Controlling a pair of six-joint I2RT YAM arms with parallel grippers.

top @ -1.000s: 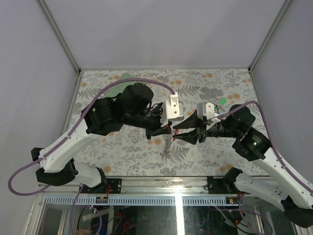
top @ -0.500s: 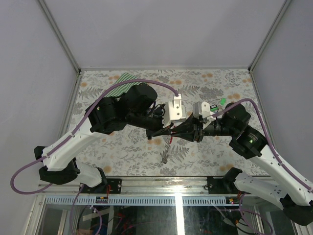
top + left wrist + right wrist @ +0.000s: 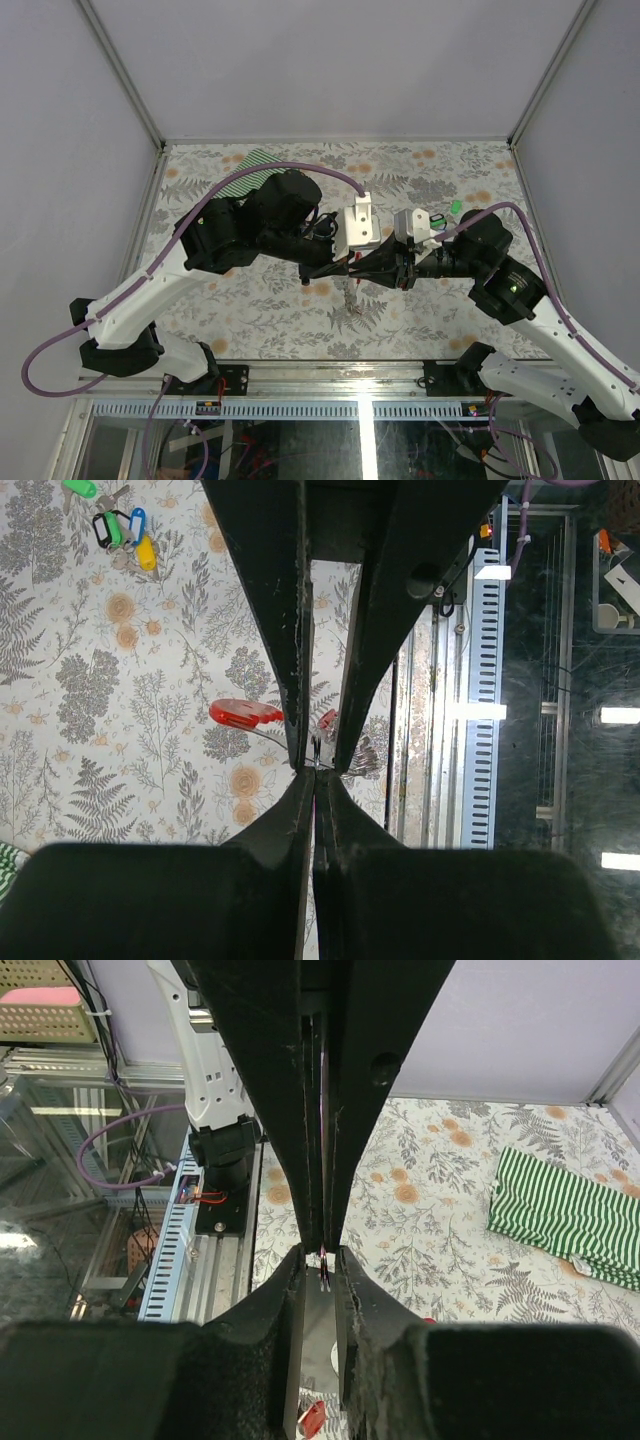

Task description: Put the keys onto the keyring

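Both grippers meet tip to tip above the table's middle. My left gripper (image 3: 344, 268) (image 3: 315, 773) is shut on the thin keyring (image 3: 316, 752) (image 3: 322, 1260), which shows edge-on. A silvery strip (image 3: 348, 297) hangs from the keyring. My right gripper (image 3: 358, 270) (image 3: 320, 1260) is shut on the keyring too, one finger on each side. A red-tagged key (image 3: 240, 714) (image 3: 312, 1418) shows just below the fingertips. More keys (image 3: 122, 532) (image 3: 449, 208) with green, blue and yellow tags lie at the far right of the table.
A green-and-white striped cloth (image 3: 248, 166) (image 3: 565, 1210) lies at the table's far left. The floral tablecloth (image 3: 250, 310) ends at a metal rail (image 3: 470, 680) along the near edge, by the arm bases.
My right gripper has barely moved, and its jaws have narrowed around the keyring. The hanging strip has swung a little.
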